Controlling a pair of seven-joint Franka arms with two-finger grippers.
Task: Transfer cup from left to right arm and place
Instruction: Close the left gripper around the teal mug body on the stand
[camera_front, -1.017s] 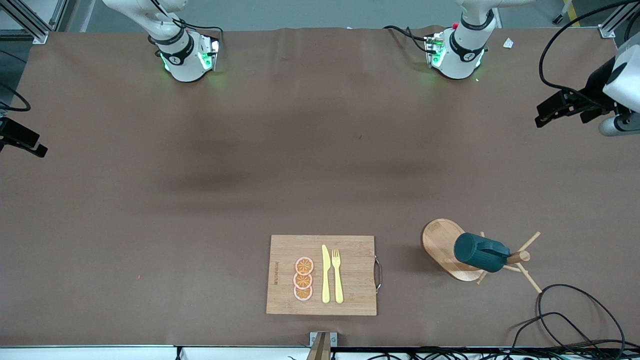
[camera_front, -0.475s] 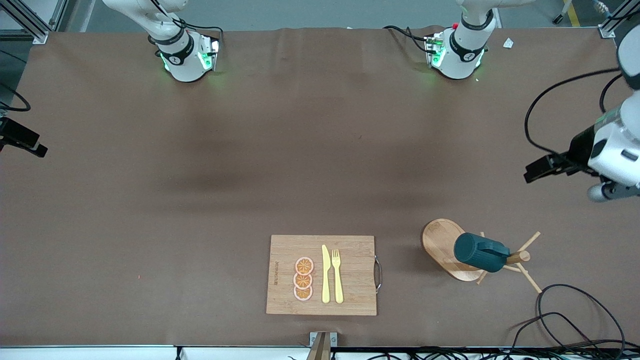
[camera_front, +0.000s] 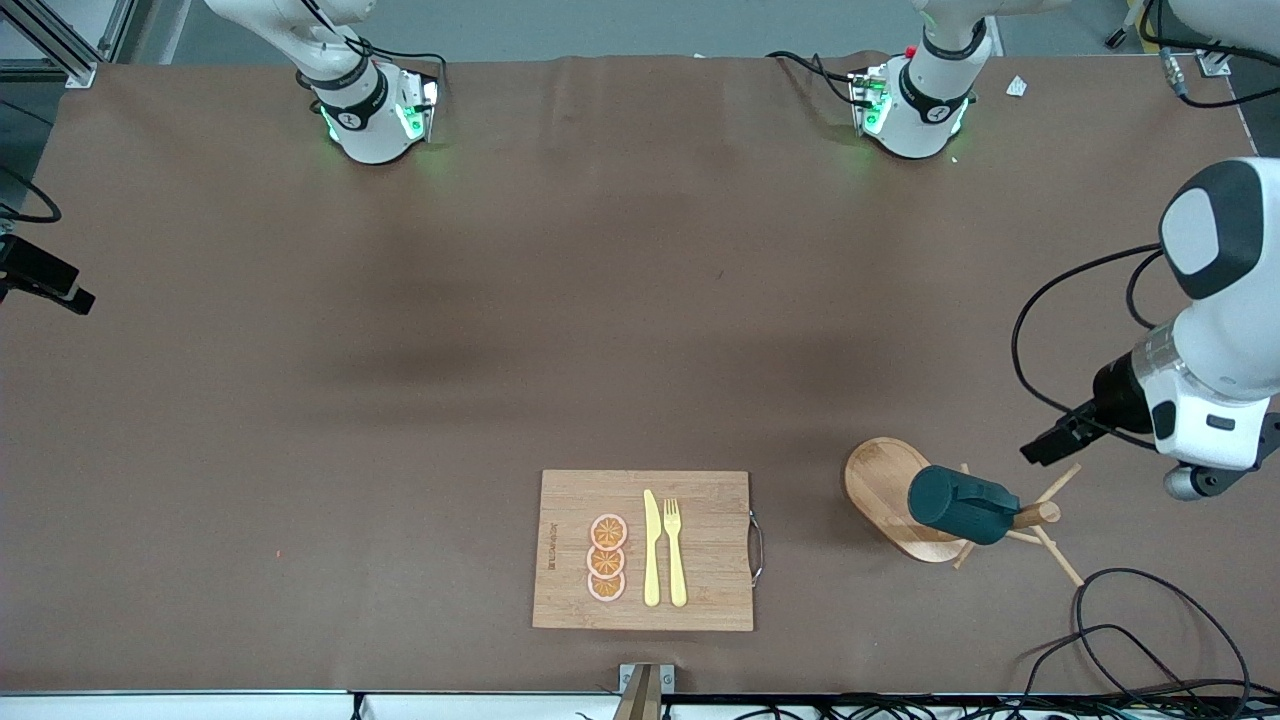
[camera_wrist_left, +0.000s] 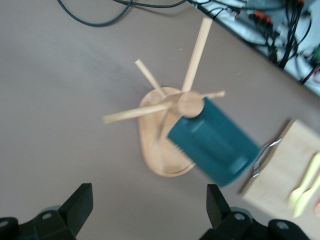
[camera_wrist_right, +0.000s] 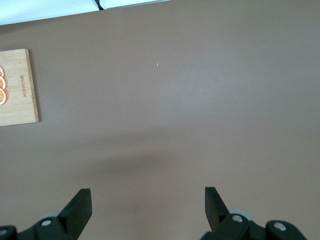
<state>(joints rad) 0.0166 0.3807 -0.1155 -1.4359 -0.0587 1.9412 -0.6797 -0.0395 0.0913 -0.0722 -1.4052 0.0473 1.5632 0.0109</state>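
The dark teal cup hangs tilted on a peg of a wooden mug tree with an oval base, near the left arm's end of the table. It also shows in the left wrist view, with the tree's base under it. My left gripper is open and empty, in the air over the table just beside the tree, apart from the cup; in its wrist view the cup lies ahead of the open jaws. My right gripper waits open and empty over bare table at the right arm's end.
A wooden cutting board lies near the front edge at mid-table, with a yellow knife, a yellow fork and orange slices on it. Black cables loop on the table near the mug tree. The board's corner shows in the right wrist view.
My left arm has swung down from the table's left-arm end toward the mug tree, and its gripper now hangs close beside it. The cup and the right arm have not moved.
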